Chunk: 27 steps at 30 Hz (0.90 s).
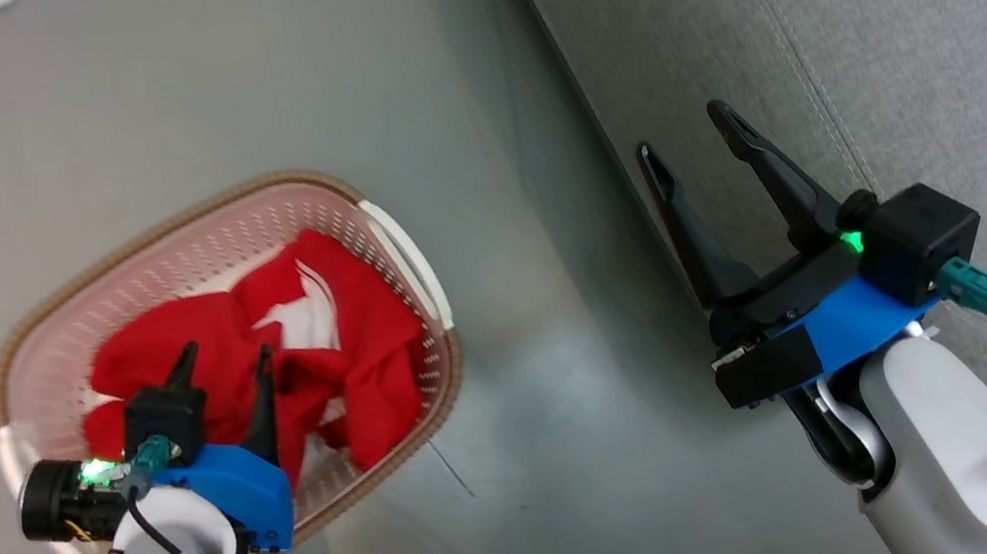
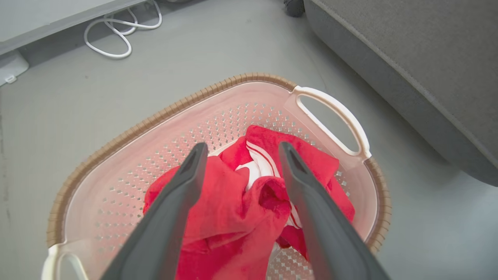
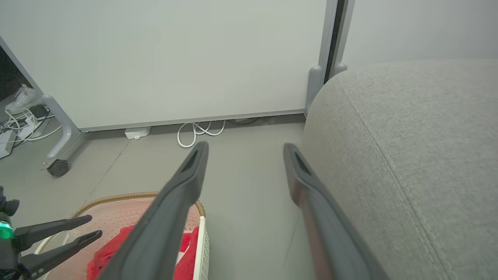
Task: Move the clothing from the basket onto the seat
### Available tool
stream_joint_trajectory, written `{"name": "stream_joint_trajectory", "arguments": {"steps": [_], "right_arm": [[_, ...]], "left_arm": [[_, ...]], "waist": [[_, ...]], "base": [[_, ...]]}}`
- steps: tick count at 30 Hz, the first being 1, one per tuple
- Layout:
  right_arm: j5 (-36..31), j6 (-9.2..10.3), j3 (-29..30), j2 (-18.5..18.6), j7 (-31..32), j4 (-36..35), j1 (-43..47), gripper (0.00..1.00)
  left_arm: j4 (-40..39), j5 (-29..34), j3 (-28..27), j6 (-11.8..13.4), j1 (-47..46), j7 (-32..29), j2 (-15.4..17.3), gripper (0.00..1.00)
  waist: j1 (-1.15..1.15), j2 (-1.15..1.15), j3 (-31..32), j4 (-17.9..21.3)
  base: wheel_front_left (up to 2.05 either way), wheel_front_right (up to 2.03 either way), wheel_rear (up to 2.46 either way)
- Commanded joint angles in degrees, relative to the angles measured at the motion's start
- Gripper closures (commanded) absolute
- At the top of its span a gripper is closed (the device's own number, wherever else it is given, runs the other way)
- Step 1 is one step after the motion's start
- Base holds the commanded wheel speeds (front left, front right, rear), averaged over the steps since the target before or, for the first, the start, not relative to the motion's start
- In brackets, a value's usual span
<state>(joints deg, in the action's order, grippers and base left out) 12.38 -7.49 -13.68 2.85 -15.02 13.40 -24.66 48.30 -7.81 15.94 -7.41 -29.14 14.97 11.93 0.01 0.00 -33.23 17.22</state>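
The bright red clothing (image 1: 264, 358) with white stripes lies crumpled in the cream perforated basket (image 1: 173, 242) on the floor at the left. My left gripper (image 1: 225, 357) hangs open well above the pile, its fingers not yet down around any fold. The grey seat (image 1: 919, 39) fills the upper right. My right gripper (image 1: 687, 136) stands open and empty at the seat's front edge, well to the right of the basket. In the right wrist view the seat (image 3: 420, 155) sits to the right of my fingers and the basket (image 3: 116, 202) lies low at the left.
Grey floor (image 1: 519, 364) lies between basket and seat. A white wall panel (image 3: 175, 58) stands behind, with coiled white cables (image 3: 196, 130) at its foot and a wheeled stand leg (image 3: 58, 167) to the left. A shoe (image 3: 21, 99) rests at the far left.
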Motion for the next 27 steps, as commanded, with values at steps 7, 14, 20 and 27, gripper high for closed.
{"name": "stream_joint_trajectory", "arguments": {"steps": [7, 14, 20, 27], "right_arm": [[2.3, -0.01, -1.5, 0.1, -0.2, -2.4, -2.9, 0.00], [4.6, -0.01, -2.9, 0.1, -0.2, -3.6, -3.7, 0.00], [5.9, -0.01, -3.6, 0.1, -0.2, -3.7, -3.8, 0.00], [6.4, -0.01, -3.3, 0.1, -0.2, -3.6, -3.8, 0.00]], "left_arm": [[6.4, -1.8, 2.9, -0.1, -5.8, -1.2, 2.9, 0.00], [11.8, -3.1, 2.8, -0.1, -8.2, -4.0, 4.1, 0.00], [16.3, -3.7, 2.2, 1.3, -9.7, -5.3, 5.3, 0.00], [20.1, -4.2, 2.6, 1.5, -11.5, -5.9, 5.3, 1.00]], "waist": [[-0.01, 0.00, -7.4, 4.7], [-0.01, 0.00, -9.9, 6.4], [-0.01, 0.00, -10.9, 7.6], [-0.01, 0.00, -11.2, 8.3]], "base": [[0.00, 0.00, 0.00], [0.00, 0.00, 0.00], [0.00, 0.00, 0.00], [0.00, 0.00, 0.00]]}}
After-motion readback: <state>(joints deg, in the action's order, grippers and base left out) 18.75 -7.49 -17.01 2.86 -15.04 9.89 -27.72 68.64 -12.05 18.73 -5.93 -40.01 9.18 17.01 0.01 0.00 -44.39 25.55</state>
